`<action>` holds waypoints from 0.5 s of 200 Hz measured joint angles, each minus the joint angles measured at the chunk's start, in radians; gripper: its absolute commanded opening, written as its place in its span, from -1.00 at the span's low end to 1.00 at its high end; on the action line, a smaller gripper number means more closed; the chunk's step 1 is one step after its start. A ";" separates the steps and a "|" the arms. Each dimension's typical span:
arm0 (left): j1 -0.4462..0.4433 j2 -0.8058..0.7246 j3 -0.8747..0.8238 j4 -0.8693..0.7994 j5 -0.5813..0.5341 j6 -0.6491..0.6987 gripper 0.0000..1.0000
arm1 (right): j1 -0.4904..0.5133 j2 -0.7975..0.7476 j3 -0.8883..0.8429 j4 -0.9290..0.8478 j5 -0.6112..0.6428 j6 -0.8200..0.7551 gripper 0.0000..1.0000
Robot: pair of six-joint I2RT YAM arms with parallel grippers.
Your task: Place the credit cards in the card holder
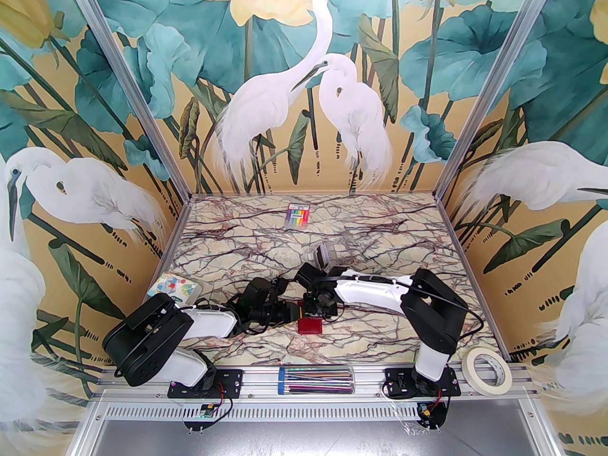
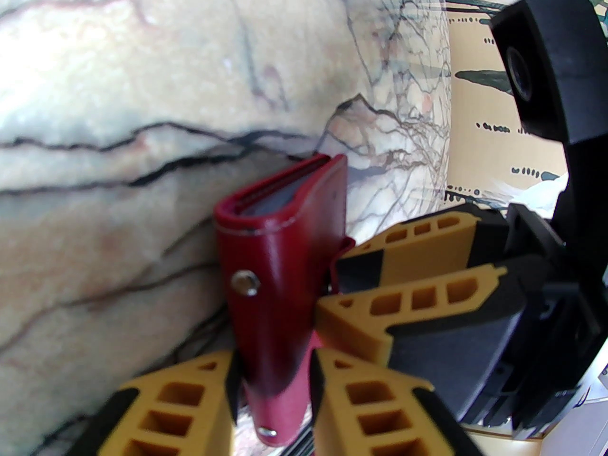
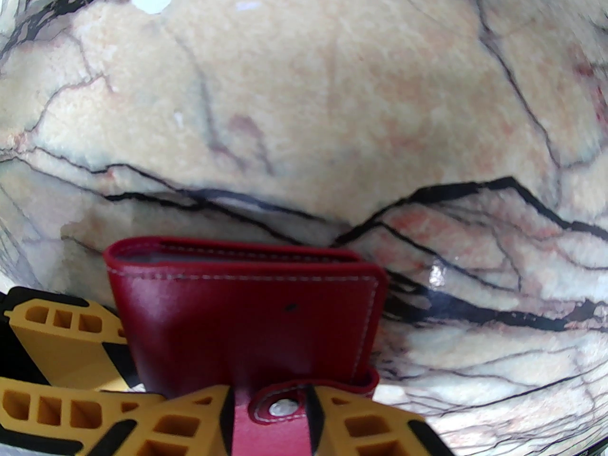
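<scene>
The card holder (image 1: 311, 326), a dark red snap wallet, lies closed near the table's front middle. In the left wrist view my left gripper (image 2: 275, 364) is shut across the card holder (image 2: 280, 259) near its spine, one yellow finger on each side. My right gripper (image 3: 270, 397) is shut on the snap tab of the card holder (image 3: 247, 316). Both grippers meet at the wallet, the left gripper (image 1: 298, 312) from the left and the right gripper (image 1: 317, 309) from behind. The credit cards are hidden; grey edges inside the closed holder may be cards or sleeves, I cannot tell which.
A rainbow-striped pack (image 1: 298, 215) lies at the back. A small clear box (image 1: 324, 253) sits just behind the right wrist. A patterned white square (image 1: 172, 289) is at the left edge. On the front rail are a tape roll (image 1: 488, 368) and a clear case of coloured sticks (image 1: 316, 380).
</scene>
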 measured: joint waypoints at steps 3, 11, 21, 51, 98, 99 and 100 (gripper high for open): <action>0.000 0.002 0.000 0.002 0.000 -0.002 -0.46 | 0.000 0.000 0.000 0.000 0.001 -0.001 -0.39; -0.001 0.006 0.000 0.008 0.000 -0.005 -0.47 | 0.000 0.000 0.000 -0.001 0.001 -0.003 -0.40; -0.003 0.011 0.002 0.014 0.001 -0.007 -0.49 | 0.000 0.000 0.000 -0.002 0.002 -0.003 -0.42; -0.006 0.025 0.007 0.021 0.002 -0.011 -0.58 | 0.000 0.000 0.000 -0.008 0.007 -0.006 -0.53; -0.010 0.028 0.007 0.011 -0.009 -0.007 -0.86 | 0.000 0.000 0.000 -0.011 0.013 -0.007 -0.66; -0.010 0.027 0.008 0.010 -0.009 -0.006 -0.87 | 0.000 0.000 0.000 -0.011 0.013 -0.006 -0.66; -0.010 0.027 0.008 0.009 -0.010 -0.004 -0.87 | 0.000 0.000 0.000 -0.011 0.013 -0.006 -0.67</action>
